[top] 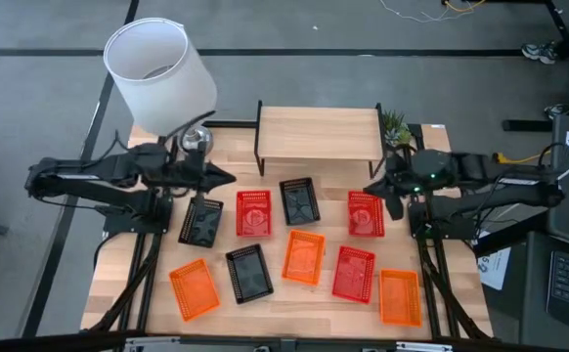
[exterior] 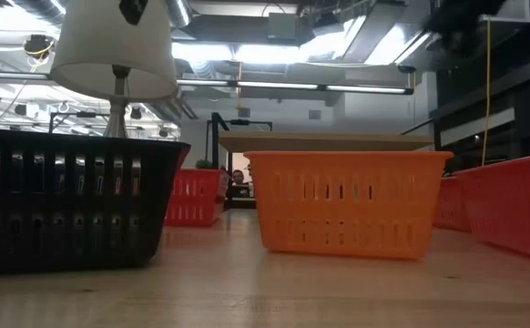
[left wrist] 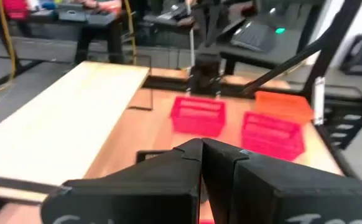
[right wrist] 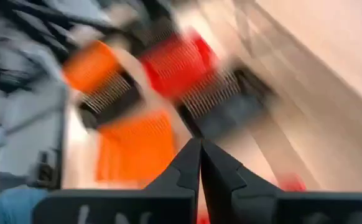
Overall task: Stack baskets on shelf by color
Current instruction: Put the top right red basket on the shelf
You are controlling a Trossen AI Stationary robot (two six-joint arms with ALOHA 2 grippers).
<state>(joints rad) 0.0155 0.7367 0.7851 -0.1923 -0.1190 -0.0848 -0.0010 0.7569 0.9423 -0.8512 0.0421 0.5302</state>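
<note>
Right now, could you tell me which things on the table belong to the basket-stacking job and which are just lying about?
Job: red baskets, black baskets, orange baskets, shelf.
Lying about: white lamp, small plant.

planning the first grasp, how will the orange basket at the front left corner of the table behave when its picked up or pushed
The orange basket looks like thin perforated plastic, so probably light and slightly flexible at the rim. With its flat base on the smooth wooden table, a push would likely slide it rather than tip it. It looks empty, so a rim pinch should lift it, perhaps tilting.
</note>
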